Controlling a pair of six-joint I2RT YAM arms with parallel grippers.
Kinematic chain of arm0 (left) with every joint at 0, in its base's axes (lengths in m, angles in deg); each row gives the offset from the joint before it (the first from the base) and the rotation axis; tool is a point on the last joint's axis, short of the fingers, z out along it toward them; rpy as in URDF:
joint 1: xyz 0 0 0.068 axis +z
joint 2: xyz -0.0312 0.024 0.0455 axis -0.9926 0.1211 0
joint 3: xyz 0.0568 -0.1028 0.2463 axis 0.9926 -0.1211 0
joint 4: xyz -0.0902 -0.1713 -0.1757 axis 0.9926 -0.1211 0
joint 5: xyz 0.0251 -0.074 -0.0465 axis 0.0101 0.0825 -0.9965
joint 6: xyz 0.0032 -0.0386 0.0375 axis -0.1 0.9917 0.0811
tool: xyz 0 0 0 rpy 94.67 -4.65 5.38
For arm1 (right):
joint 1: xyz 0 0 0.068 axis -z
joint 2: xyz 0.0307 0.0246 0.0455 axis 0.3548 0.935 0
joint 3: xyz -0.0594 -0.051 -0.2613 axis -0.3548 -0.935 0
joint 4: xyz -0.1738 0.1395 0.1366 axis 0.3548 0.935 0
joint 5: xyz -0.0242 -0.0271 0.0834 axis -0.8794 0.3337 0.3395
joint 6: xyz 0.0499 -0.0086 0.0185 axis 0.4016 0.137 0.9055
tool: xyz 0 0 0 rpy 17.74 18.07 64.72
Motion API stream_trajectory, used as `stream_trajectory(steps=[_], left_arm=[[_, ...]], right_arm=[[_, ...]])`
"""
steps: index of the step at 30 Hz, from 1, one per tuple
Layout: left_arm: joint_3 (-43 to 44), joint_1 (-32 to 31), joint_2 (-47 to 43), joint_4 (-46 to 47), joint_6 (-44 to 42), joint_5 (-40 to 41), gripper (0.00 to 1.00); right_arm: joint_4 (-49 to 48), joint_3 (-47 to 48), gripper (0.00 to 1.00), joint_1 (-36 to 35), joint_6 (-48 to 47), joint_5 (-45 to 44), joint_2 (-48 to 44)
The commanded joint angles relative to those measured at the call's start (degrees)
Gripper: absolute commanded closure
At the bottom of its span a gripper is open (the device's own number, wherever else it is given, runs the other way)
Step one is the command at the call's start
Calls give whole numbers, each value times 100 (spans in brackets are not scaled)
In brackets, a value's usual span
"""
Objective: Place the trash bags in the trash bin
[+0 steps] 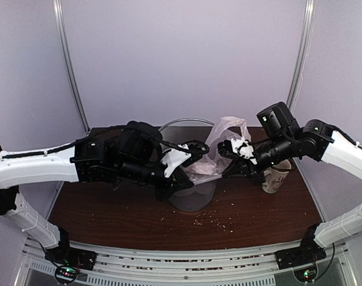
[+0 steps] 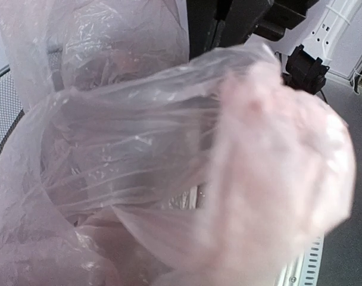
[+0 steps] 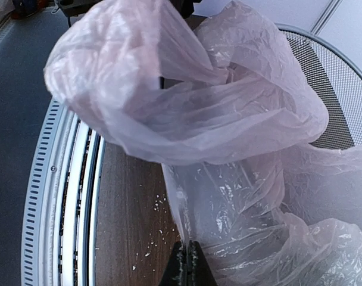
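The pinkish-white trash bag (image 1: 224, 136) hangs stretched between my two grippers, in front of the near right side of the grey mesh trash bin (image 1: 190, 189). My right gripper (image 1: 230, 150) is shut on a fold of the bag's film, as the right wrist view shows (image 3: 187, 257); the bag (image 3: 228, 119) billows above it and the bin's mesh (image 3: 336, 89) lies behind. My left gripper (image 1: 196, 152) is in front of the bin's mouth, shut on the bag's edge. In the left wrist view the bag (image 2: 139, 149) covers the jaws entirely; a strip of bin mesh (image 2: 5, 110) shows at the left.
A cream patterned mug (image 1: 276, 177) stands on the brown table (image 1: 109, 208), right of the bin and under the right arm. White crumbs (image 1: 219, 221) lie scattered in front of the bin. A slotted metal rail (image 1: 169, 262) runs along the near edge.
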Motion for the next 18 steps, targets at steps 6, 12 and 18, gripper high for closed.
stream_trajectory(steps=[6, 12, 18], left_arm=[[-1741, -156, -691, 2002, 795, 1610, 100], [-3260, -185, -973, 4020, 1113, 2179, 100], [-3360, -229, -1094, 3965, 1249, 2305, 88]], right_arm=[[-1413, -1188, 100, -19, 668, -526, -460], [-2633, -2123, 100, -23, 1002, -763, -696], [-2628, -2142, 98, -22, 1063, -684, -776]])
